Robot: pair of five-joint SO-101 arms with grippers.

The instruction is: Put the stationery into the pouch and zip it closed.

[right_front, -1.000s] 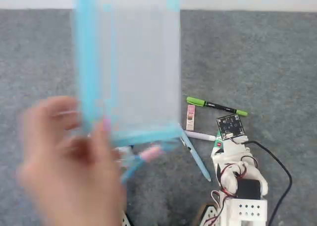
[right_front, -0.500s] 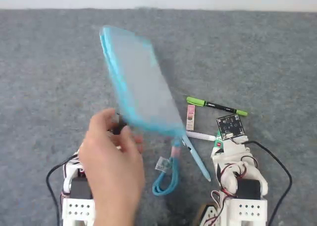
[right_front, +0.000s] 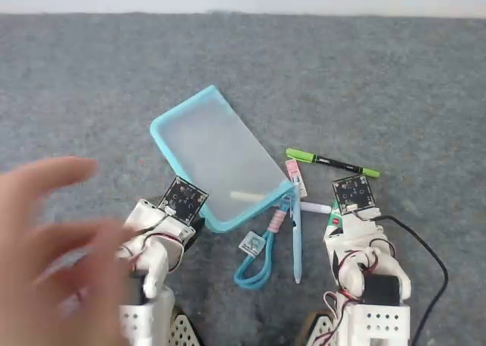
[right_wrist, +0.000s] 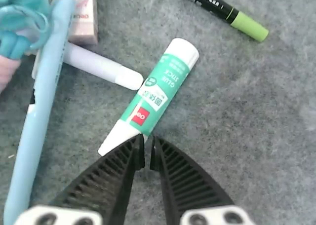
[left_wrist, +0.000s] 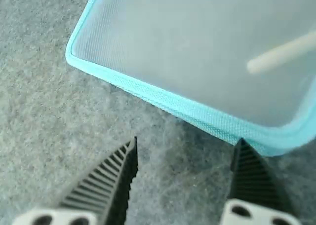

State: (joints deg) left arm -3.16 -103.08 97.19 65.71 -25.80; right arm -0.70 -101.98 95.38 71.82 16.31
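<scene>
Two grippers sit low at the near side of the grey carpet [right_front: 395, 80]. The left gripper [left_wrist: 187, 145] has its jaws spread wide with nothing between them. Its tips stop just short of the pouch's [right_front: 213, 152] turquoise border, with a narrow strip of bare carpet in between. The right gripper [right_wrist: 146, 138] has its jaws almost pressed together and holds nothing. Its tips are just beside the white end of the glue stick [right_wrist: 158, 94], which lies aslant on the carpet.

Just beside the glue stick is the rounded tip of a white marker [right_wrist: 101, 67]. Past it a light-blue pen [right_front: 296, 240] lies lengthwise between the arms, and a blue strap loop [right_front: 267, 255] next to it leads to the pouch's near corner. A small pink box [right_front: 292, 177] lies at that corner. A green-capped black pen [right_front: 332, 162] lies a little farther out, apart from the rest.

The pouch lies flat and askew, and a pale stick [right_front: 247, 196] shows through its translucent face by the near edge. Beyond the pouch and to both sides, bare carpet runs on to the far edge.
</scene>
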